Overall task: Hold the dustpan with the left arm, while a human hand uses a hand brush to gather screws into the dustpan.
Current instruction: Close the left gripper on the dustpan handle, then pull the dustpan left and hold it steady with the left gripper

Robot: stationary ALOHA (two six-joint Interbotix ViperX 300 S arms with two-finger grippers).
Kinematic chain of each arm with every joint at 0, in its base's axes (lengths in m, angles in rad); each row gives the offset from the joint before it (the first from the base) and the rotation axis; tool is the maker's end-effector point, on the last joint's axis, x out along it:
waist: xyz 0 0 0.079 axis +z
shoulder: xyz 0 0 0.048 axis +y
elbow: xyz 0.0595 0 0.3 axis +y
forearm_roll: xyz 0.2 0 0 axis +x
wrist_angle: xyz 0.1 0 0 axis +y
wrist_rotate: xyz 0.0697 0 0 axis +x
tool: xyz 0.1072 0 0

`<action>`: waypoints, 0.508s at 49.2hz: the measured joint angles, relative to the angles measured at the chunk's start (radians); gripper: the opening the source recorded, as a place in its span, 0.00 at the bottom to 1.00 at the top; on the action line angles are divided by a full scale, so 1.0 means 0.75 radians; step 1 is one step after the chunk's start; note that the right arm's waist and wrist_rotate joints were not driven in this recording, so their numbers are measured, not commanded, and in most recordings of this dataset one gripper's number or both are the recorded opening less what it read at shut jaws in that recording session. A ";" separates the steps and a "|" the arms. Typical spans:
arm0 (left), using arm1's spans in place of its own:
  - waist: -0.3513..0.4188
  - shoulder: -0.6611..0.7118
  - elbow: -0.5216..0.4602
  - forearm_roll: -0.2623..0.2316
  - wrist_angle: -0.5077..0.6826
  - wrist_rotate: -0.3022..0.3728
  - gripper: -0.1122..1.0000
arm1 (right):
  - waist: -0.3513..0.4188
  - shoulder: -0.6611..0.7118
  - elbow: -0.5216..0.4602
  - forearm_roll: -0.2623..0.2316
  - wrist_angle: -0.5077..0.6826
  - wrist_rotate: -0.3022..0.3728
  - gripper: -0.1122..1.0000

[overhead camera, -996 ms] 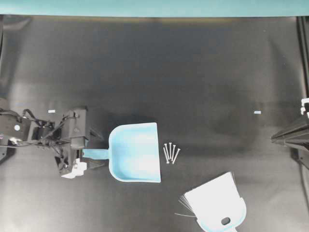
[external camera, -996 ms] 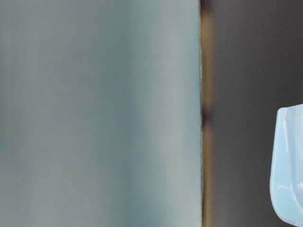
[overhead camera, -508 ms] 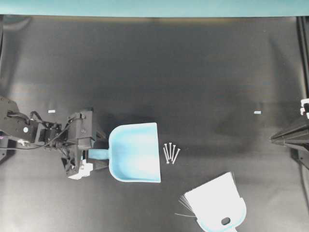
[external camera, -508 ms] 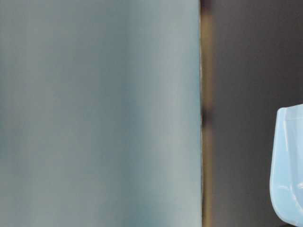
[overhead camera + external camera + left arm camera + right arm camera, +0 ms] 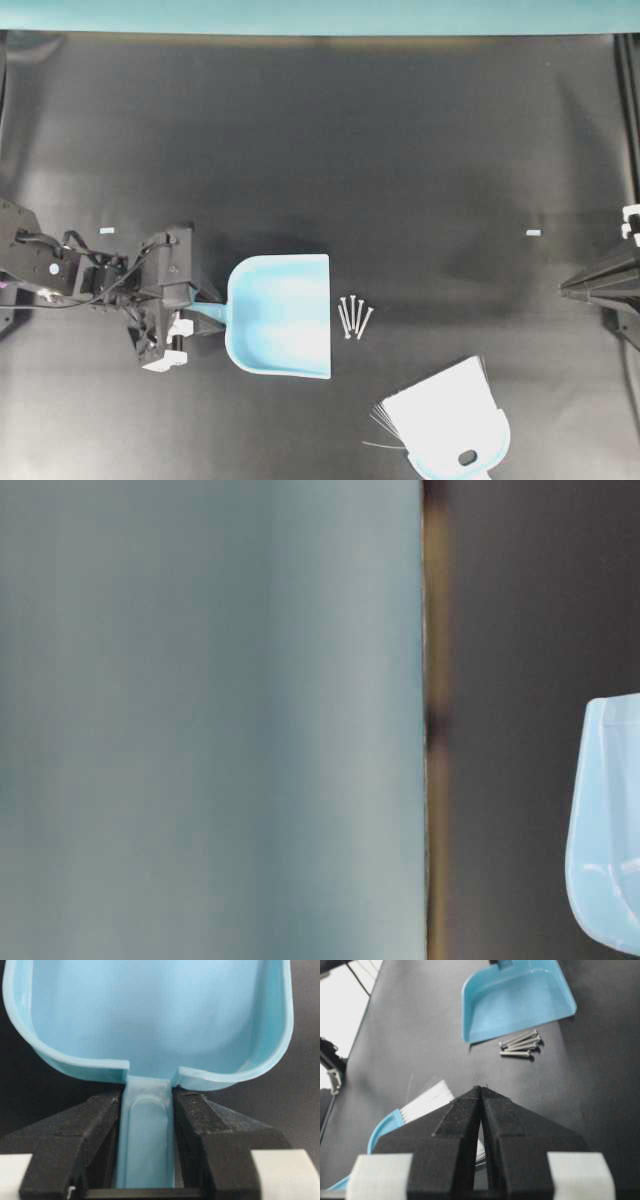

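Between the black fingers (image 5: 100, 1125) of the left gripper (image 5: 196, 312) sits the short handle of the dustpan (image 5: 283, 315), pinched from both sides so the jaws stand only as wide as the handle. Gripping there probably leaves the wide mouth free and flat on the dark table (image 5: 400, 140), facing the screws (image 5: 352, 316), which lie bunched just beyond the open edge. Farther off lies the hand brush (image 5: 445, 420), bristles toward the screws, well apart from the pan. No human hand shows. Off to the side, the right gripper (image 5: 481, 1091) is closed on nothing.
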 measured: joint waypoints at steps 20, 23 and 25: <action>-0.002 -0.209 0.018 -0.002 0.031 0.008 0.38 | 0.000 -0.010 0.000 0.000 -0.002 -0.002 0.10; 0.000 -0.262 0.018 0.000 0.061 0.008 0.38 | 0.000 -0.010 -0.002 0.000 0.000 -0.002 0.10; 0.000 -0.301 0.018 0.000 0.088 0.008 0.38 | 0.000 -0.012 0.000 0.000 0.000 -0.002 0.10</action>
